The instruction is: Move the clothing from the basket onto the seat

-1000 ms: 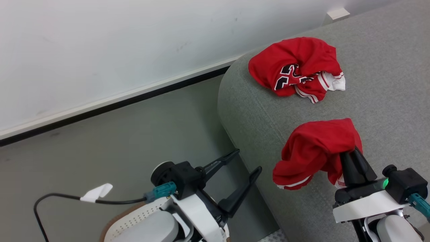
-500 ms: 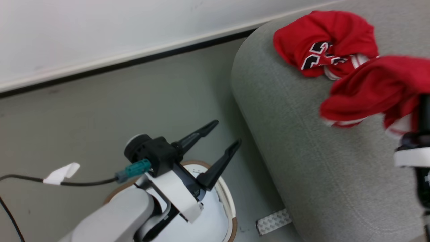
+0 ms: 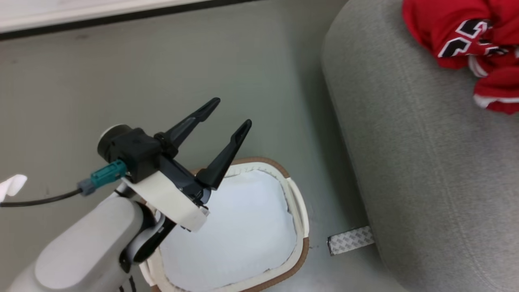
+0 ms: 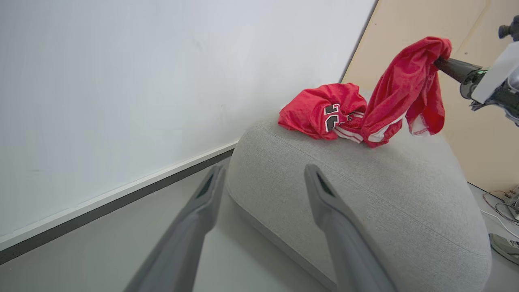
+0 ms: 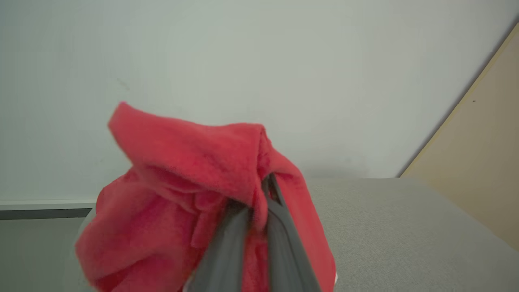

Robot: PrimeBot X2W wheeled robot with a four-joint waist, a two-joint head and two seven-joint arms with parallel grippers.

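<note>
- Two red garments show at the top right of the head view, on the sofa [image 3: 425, 182] near its rounded end edge. They are the numbered shirt [image 3: 446, 28] and, touching it just below, the red garment [image 3: 496, 87] with a white stripe.
- The basket [image 3: 298, 243] stands on the floor beside the sofa's edge, its pale bottom showing. A grey textured strip [image 3: 350, 240] lies on the floor between the two.
- The left gripper [image 3: 232, 110] hangs above the basket's left rim, jaws spread wide and holding nothing.
- In the left wrist view, the left gripper [image 4: 263, 170] points at the end edge of the sofa [image 4: 365, 194], jaws wide apart. The numbered shirt [image 4: 316, 111] lies crumpled on top near that edge. The right gripper [image 4: 440, 63] pinches the red garment [image 4: 405, 89], which hangs down to the sofa's top just beside the shirt.
- In the right wrist view, the right gripper [image 5: 259, 194] has its jaws pressed together on a fold of the red garment [image 5: 182, 182]. It is above the sofa [image 5: 405, 227], before a pale wall [image 5: 284, 61].
</note>
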